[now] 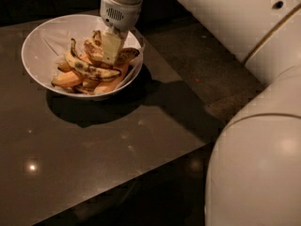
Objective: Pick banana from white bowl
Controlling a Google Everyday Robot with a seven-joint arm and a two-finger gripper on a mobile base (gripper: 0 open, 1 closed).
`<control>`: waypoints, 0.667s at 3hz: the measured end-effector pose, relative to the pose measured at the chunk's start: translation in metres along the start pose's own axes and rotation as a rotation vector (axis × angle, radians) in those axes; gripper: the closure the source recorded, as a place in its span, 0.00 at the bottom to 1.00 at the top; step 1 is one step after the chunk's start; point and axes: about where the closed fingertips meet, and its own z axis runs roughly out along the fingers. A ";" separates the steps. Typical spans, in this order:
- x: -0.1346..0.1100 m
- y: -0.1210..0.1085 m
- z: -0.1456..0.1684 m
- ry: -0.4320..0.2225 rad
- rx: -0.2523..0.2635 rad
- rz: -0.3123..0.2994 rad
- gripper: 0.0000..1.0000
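A: Locating the banana (93, 50) in camera view?
B: Inside the white bowl (38, 42) on the desk (117, 145). End effector (112, 53) stands just beside it, vertical, likely for top access; it is shut; hold: cannot tell.

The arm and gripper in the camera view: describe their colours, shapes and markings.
The gripper, down in the white bowl, is pale cream. Above it sits a rounded white wrist housing with a slotted vent grille. The arm is bulky, smooth white shells, with a thin gold band and one small dark hole. No cables show.
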 end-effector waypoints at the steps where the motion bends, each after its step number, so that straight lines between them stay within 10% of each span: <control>1: 0.002 -0.002 -0.025 -0.061 0.029 -0.014 1.00; 2: 0.005 -0.001 -0.041 -0.095 0.066 -0.053 1.00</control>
